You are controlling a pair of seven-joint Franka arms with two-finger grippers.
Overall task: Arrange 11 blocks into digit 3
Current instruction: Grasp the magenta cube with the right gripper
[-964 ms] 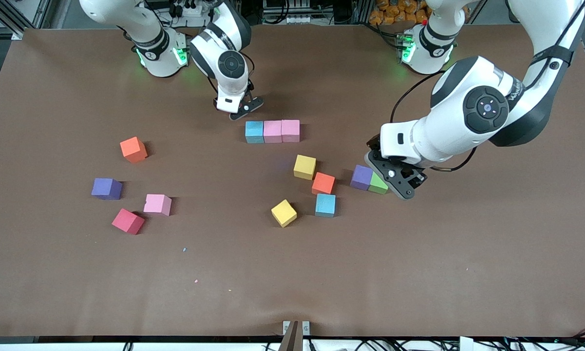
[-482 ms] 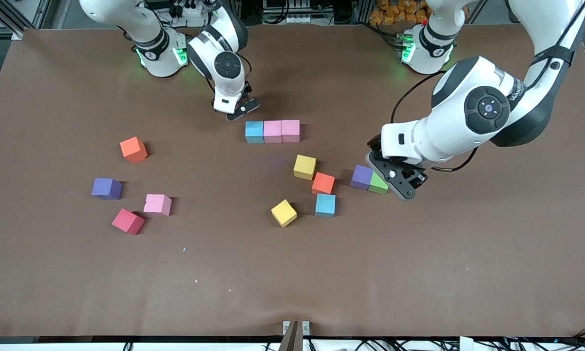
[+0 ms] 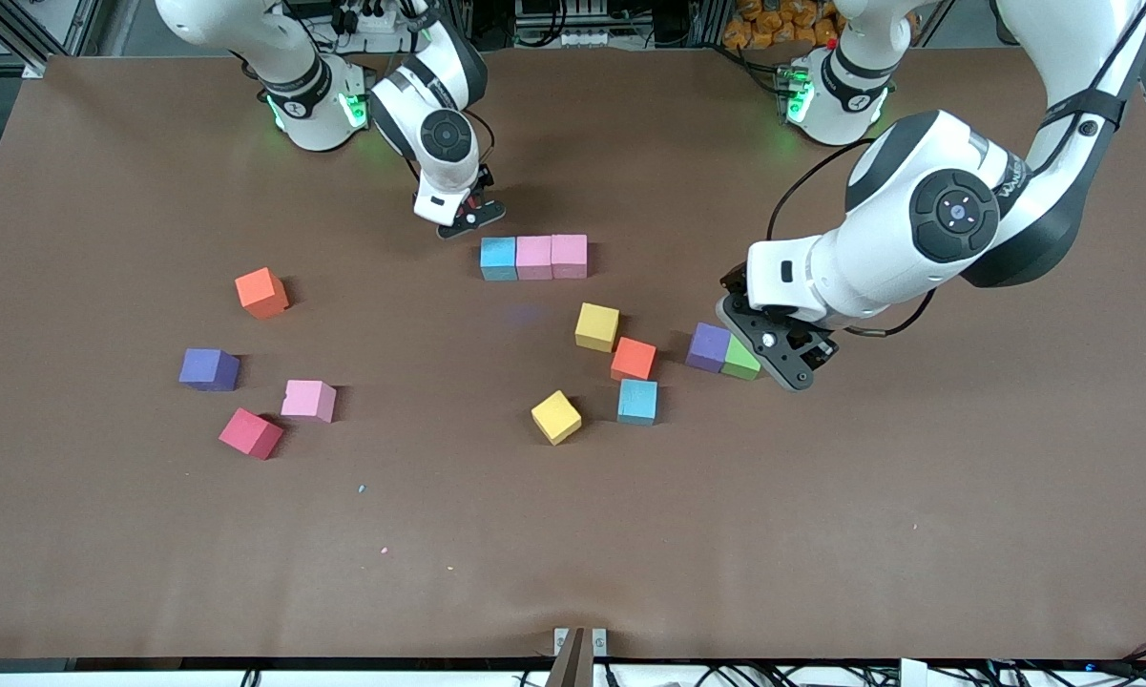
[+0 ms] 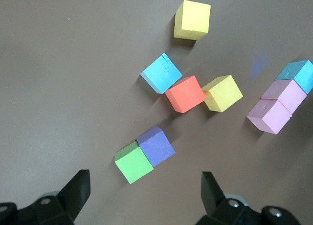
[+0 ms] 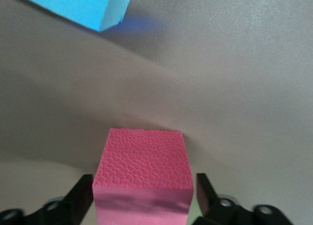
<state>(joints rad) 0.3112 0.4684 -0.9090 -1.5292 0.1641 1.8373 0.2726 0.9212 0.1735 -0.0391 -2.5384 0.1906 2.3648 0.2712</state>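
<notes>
The right gripper is closing on a red block just beside the blue end of the blue-pink-pink row, down near the table. The left gripper hangs spread wide, high over the green cube.

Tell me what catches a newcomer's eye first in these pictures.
First, the neat row of three blocks, one light blue and two pink, near the middle of the table, with other coloured blocks scattered loose nearer the front camera. The right gripper has a red block between its fingers close beside the row's blue end. The open left gripper hovers over a touching purple block and green block.
</notes>
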